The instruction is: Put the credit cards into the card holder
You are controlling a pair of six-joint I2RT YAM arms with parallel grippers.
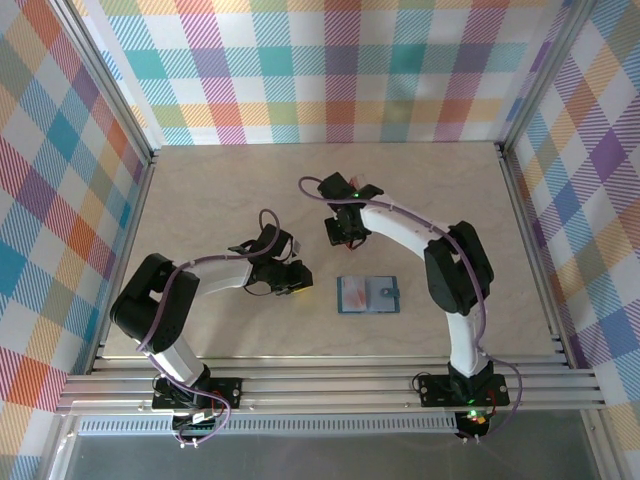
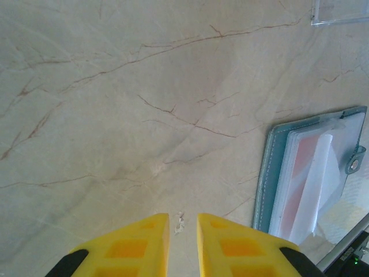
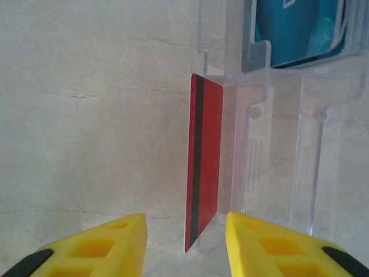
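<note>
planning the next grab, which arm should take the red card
Right. The right tool, open, straddles the red card standing by the clear case. The left tool hangs over bare table beside the wallet.

Left tool (image 2: 183,222): bare tabletop (image 2: 115,115) ahead and off to the view's left, a wide open run. On the view's right the open card holder (image 2: 314,173) lies flat, a low obstacle.

Right tool (image 3: 185,222): a red card (image 3: 203,161) stands on edge between the spread fingers, nearer the right-hand one. The clear case (image 3: 277,144) is hard against the card's far side and blocks that flank. The other flank is bare tabletop.

Plaid walls (image 1: 60,200) stand well apart from both arms.
</note>
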